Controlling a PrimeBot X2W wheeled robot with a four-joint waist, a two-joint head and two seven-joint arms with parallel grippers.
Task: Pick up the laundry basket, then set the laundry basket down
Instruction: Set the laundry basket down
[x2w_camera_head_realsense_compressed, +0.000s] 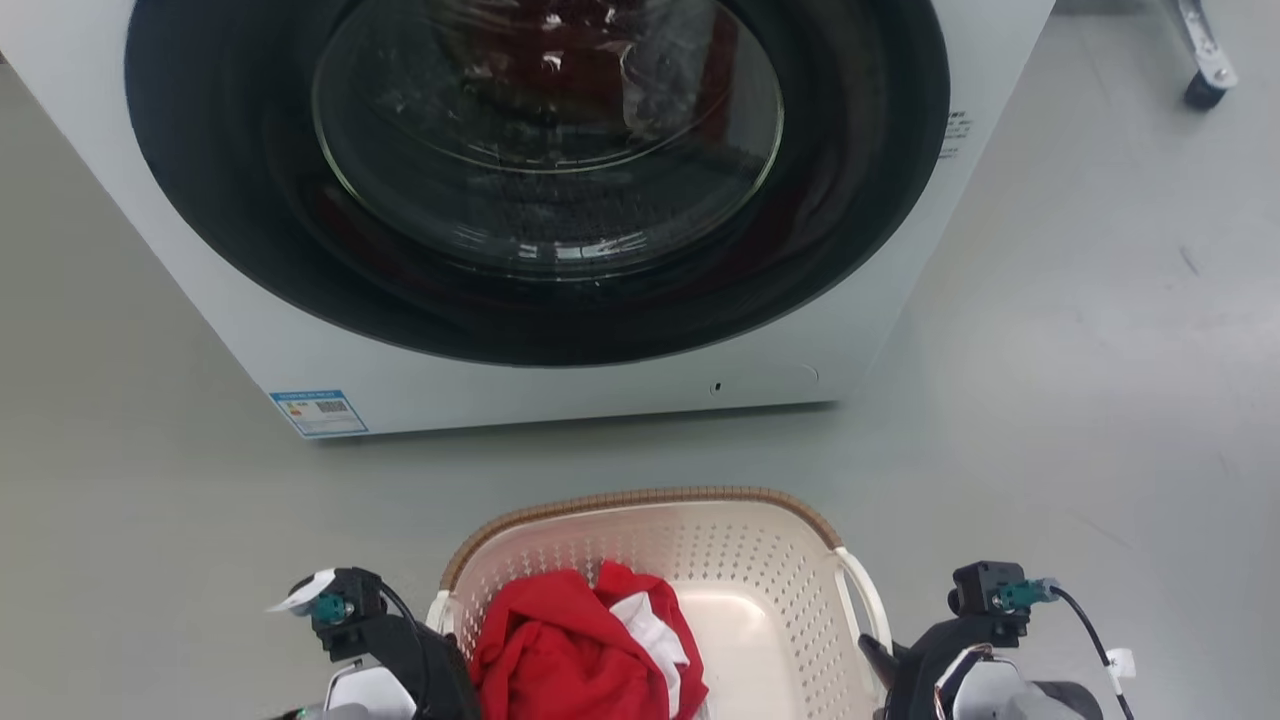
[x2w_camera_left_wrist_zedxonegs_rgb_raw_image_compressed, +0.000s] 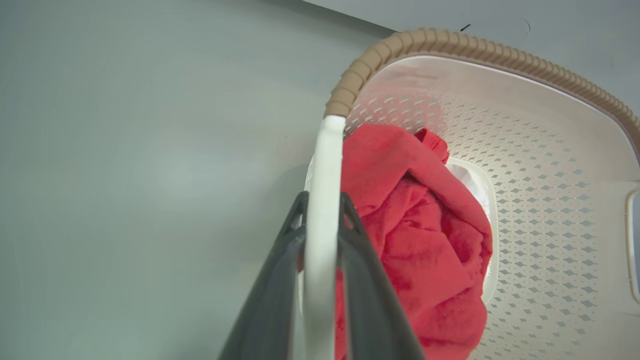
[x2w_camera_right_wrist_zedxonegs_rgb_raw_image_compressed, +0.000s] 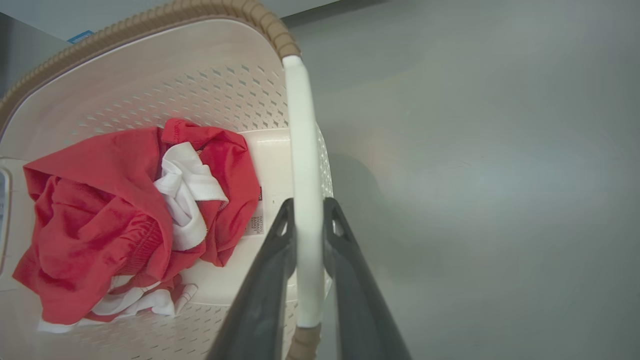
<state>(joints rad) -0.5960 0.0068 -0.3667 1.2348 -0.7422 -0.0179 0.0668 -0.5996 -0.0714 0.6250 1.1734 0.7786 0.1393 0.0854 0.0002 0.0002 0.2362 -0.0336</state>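
Head view, basket (x2w_camera_head_realsense_compressed: 640, 497) seemingly clear of washer (x2w_camera_head_realsense_compressed: 560, 388)

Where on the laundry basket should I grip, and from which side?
Its thin white bars: left handle for the left gripper, right handle for the right gripper, each from above, fingers straddling the bar. Opposite sides keep the laundry basket level.

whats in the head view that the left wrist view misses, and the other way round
Head view adds: the washing machine's dark round door, the blue label at its lower corner and a caster wheel at the top right.
Left wrist view adds: the left claw shut on the white handle, one finger on each side.
Both: the laundry basket, the red clothes in it and the grey floor.
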